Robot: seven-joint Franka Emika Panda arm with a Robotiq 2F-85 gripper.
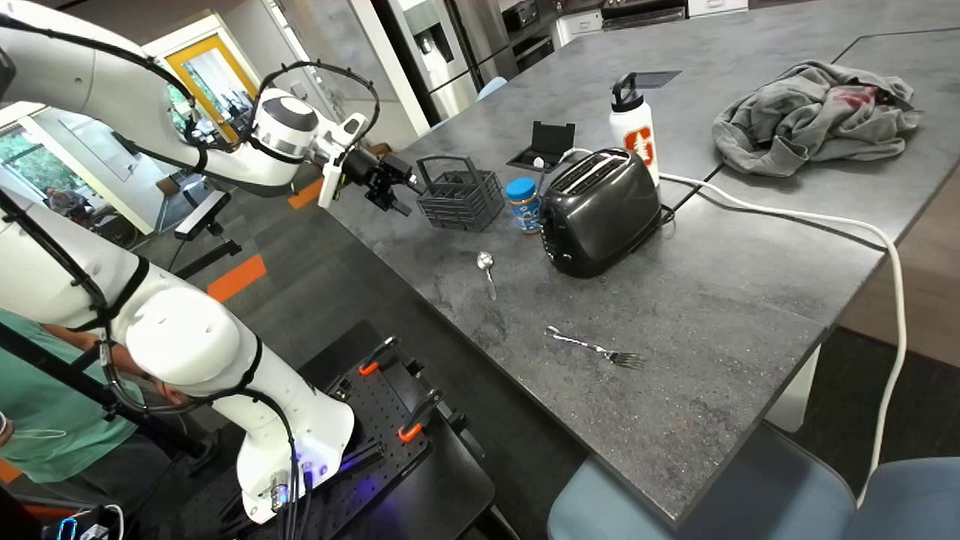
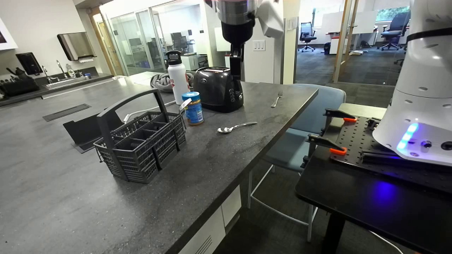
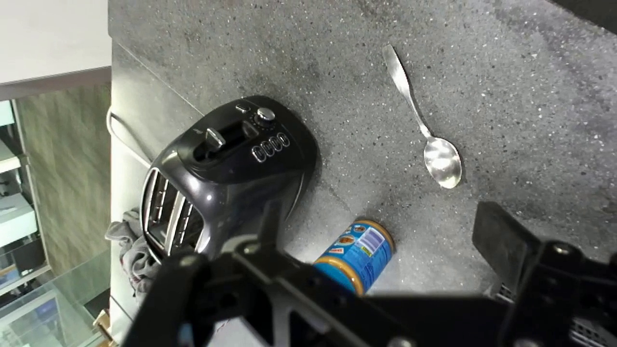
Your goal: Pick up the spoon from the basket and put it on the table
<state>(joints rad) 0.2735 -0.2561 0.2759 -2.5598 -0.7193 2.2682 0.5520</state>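
A small silvery spoon lies on the dark grey table [image 1: 712, 397], outside the basket. It shows in both exterior views [image 1: 485, 262] [image 2: 226, 129] and in the wrist view [image 3: 442, 163]. The dark grey mesh basket [image 1: 459, 214] [image 2: 136, 164] stands upright beyond it. The end of another pale metal utensil [image 2: 185, 103] sticks out at the basket's end; I cannot tell its kind. My gripper [image 1: 409, 196] [image 2: 236, 76] is above the table near the basket. Its fingers stand wide apart in the wrist view [image 3: 383, 221], with nothing between them.
A blue-lidded jar [image 1: 524, 206] [image 3: 361, 250] stands between basket and toaster [image 1: 600, 214] [image 3: 226, 164]. A fork [image 1: 596, 347] [image 2: 277, 98] lies nearer the table corner. A white bottle [image 1: 634, 131], a white cord [image 1: 795, 216] and a grey cloth [image 1: 802, 124] are further back.
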